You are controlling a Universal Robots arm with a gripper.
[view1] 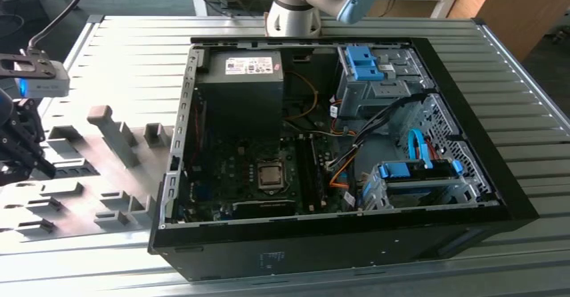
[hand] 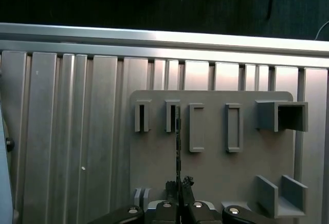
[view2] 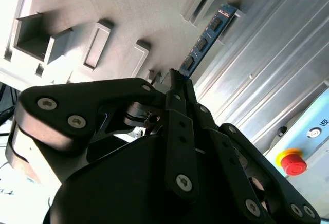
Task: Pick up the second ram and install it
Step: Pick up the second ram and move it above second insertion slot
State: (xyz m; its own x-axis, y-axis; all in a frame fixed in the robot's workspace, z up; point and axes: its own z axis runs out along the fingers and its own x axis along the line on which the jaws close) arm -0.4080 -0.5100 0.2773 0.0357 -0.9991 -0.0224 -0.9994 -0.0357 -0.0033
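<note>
Gripper (hand: 179, 184) clamped on one end of the second ram (hand: 178, 142), stick edge-on over the grey holder plate (hand: 216, 172) on the table (hand: 61, 131); a straight, untilted lift should clear the slots (hand: 197, 127).

**Surfaces: mostly bare metal and matt plastic**

table (view1: 516, 77): ribbed bare aluminium, brushed look, bright sheen. holder plate (hand: 216, 167): grey matt plastic, smooth. gripper (view2: 175, 80): matt black links with shiny metal screw heads. second ram (view2: 204, 41): dark circuit board carrying semi-gloss black chips. PC case (view1: 356, 260): black painted sheet metal outside, bare grey metal inside. drive latches (view1: 361, 63): glossy blue plastic. stop button (view2: 294, 163): glossy red plastic.
</note>
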